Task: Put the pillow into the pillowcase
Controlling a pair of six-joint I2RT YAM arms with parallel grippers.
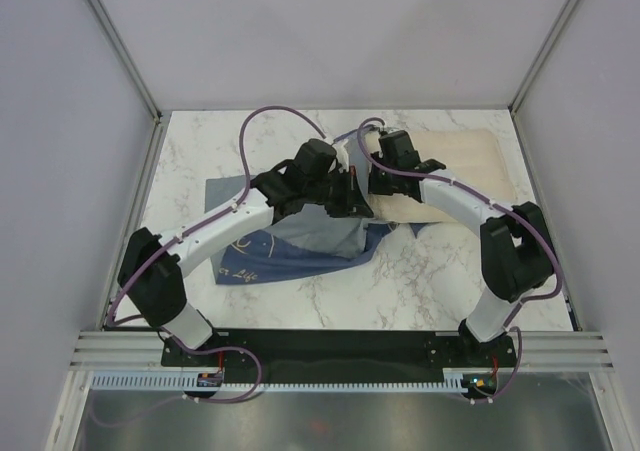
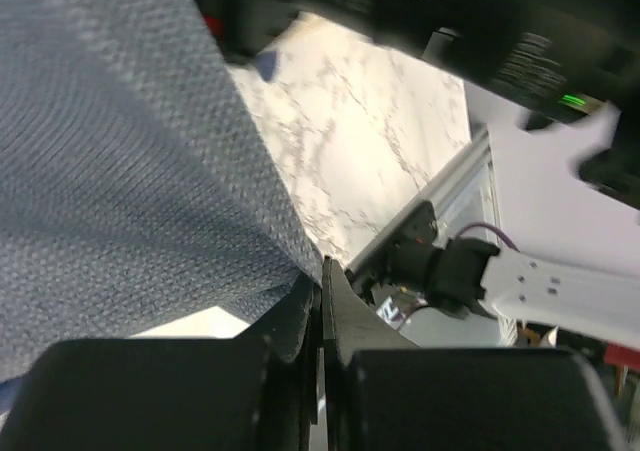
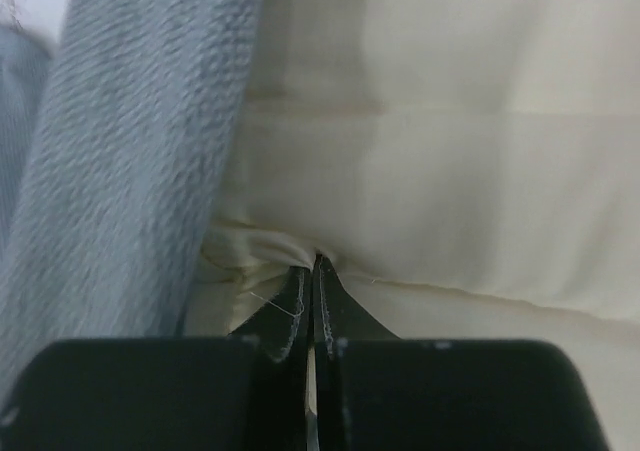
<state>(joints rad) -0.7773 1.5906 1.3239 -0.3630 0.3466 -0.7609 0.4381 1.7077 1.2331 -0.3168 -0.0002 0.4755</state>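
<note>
One pillow (image 1: 470,161), cream, lies flat against the far edge of the table (image 1: 400,296), on its right half. Its left end meets the pillowcase (image 1: 280,256).

Pillowcase: blue, crumpled, mid-table and left of centre. The printed outer side lies flat toward the near edge. The right part is lifted, with the paler grey-blue inside showing beneath the two grippers.

Right gripper (image 3: 312,271): jaws fully together, pinching a small pucker of pillow (image 3: 450,171) fabric at a seam. A fold of pillowcase (image 3: 130,171) hangs just beside it on the left, touching the pillow edge. In the top view this gripper (image 1: 372,179) sits at the pillow's left end.

Left gripper (image 2: 322,276): jaws fully together on a hem of pillowcase (image 2: 130,171) cloth. The cloth rises taut from the fingertips and fills the left of the wrist view. Marble table (image 2: 360,141) shows beyond it. In the top view this gripper (image 1: 348,199) is just beside the right one, slightly nearer the near edge.

Both arms reach in from the near corners and converge near the middle of the table.

Cannot tell whether any of the pillow is inside the opening.
</note>
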